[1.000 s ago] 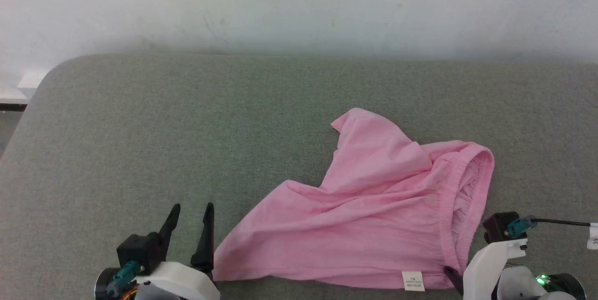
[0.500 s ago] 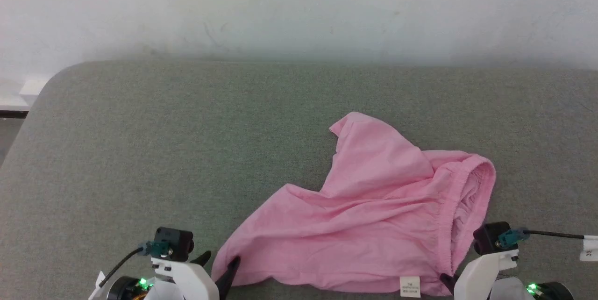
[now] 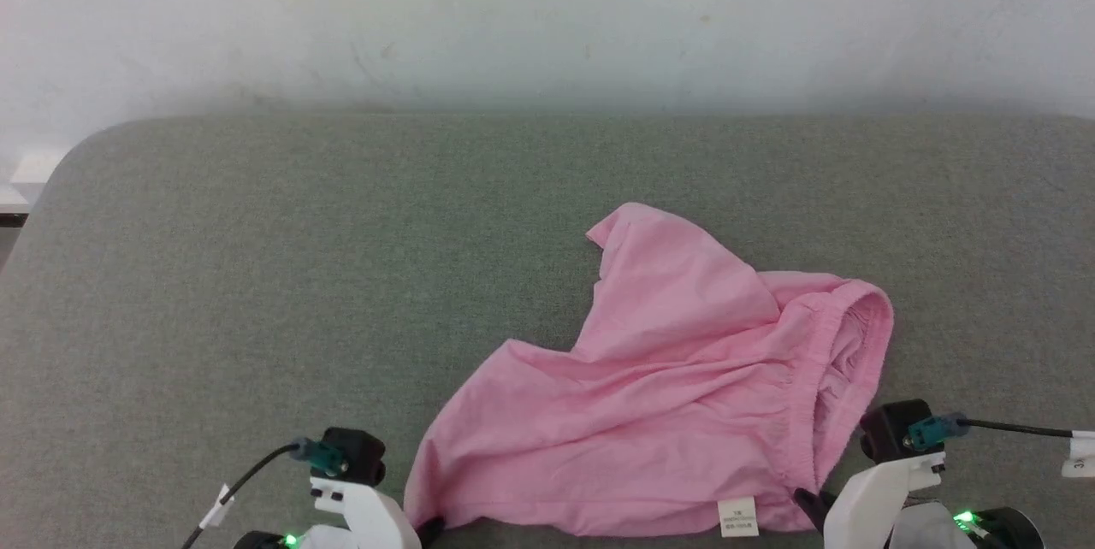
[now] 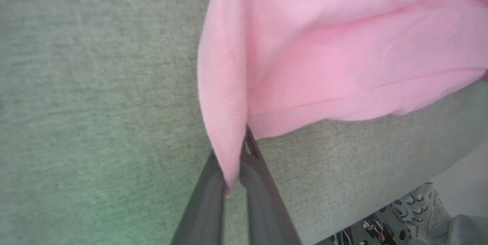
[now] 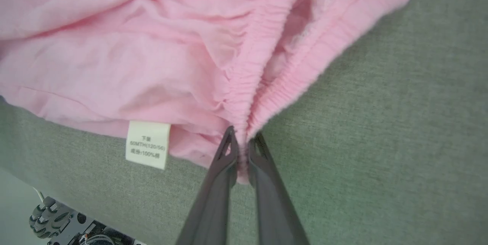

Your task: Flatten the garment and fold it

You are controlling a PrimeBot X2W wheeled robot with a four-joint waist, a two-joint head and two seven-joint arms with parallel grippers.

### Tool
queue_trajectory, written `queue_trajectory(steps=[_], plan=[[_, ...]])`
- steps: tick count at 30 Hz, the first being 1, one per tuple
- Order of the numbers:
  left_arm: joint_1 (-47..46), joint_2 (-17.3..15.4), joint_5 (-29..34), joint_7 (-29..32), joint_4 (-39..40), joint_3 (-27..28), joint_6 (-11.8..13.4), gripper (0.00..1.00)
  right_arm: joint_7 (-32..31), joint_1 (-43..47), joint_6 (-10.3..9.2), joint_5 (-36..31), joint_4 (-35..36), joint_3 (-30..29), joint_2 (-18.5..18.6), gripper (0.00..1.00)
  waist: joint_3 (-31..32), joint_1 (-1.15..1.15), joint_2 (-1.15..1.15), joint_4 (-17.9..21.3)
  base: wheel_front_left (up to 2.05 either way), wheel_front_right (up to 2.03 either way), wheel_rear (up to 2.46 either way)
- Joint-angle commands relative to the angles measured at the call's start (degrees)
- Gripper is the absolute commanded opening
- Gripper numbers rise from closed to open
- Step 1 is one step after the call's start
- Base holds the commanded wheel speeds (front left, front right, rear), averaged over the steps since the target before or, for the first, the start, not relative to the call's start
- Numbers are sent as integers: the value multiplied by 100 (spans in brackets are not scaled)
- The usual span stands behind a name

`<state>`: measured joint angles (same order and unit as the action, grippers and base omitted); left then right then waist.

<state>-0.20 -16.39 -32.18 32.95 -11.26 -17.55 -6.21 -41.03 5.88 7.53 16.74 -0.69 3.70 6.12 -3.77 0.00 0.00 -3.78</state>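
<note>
- Head view: light pink thin cloth garment (image 3: 676,412) lies rumpled on the grey-green padded fabric surface (image 3: 257,275), long axis left-right along the near edge. Left gripper (image 3: 428,526) is at its near-left corner, right gripper (image 3: 808,502) at its near-right end.
- Left wrist view: fingers pinched on the stitched hem corner (image 4: 228,161); cloth runs up and right from there.
- Right wrist view: fingers clamped on the gathered elastic edge (image 5: 244,138), small white tag (image 5: 148,144) just left of them. Likely next: pull apart to tension.

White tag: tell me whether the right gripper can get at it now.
Probably, but not at once: the tag lies uncovered close beside the right gripper, which is shut on the gathered edge of the garment and must release first.
</note>
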Motion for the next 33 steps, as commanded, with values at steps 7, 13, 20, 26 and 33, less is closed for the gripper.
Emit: queue_trajectory(steps=[7, 13, 20, 26, 33], plan=[[62, 46, -263, -318, 122, -91, -106, 0, 426, -94, -4, 100, 477, 15, 125, 0, 119, 0, 0, -46, 0, 0, 0], [-381, -267, -340, -1148, 1094, 411, -117, 0, 822, -511, -4, 47, 1356, -117, 446, 0, 184, 0, 0, -100, 0, 0, 0], [-1722, -451, 31, -1709, 1771, 856, -15, 0, 1033, -1735, -4, 23, 2006, -288, 771, 0, 92, 0, 0, -157, 0, 0, 0], [-3426, -341, 301, -2109, 1272, 920, -4, 0, 1223, -3314, -4, 245, 1582, -304, 750, 0, -527, 0, 0, -126, 0, 0, 0], [-5362, -162, 745, -2810, -293, 874, 52, 0, 1958, -5253, -4, 245, 329, 5, 746, 0, -1406, 0, 0, 4, 0, 0, 0]])
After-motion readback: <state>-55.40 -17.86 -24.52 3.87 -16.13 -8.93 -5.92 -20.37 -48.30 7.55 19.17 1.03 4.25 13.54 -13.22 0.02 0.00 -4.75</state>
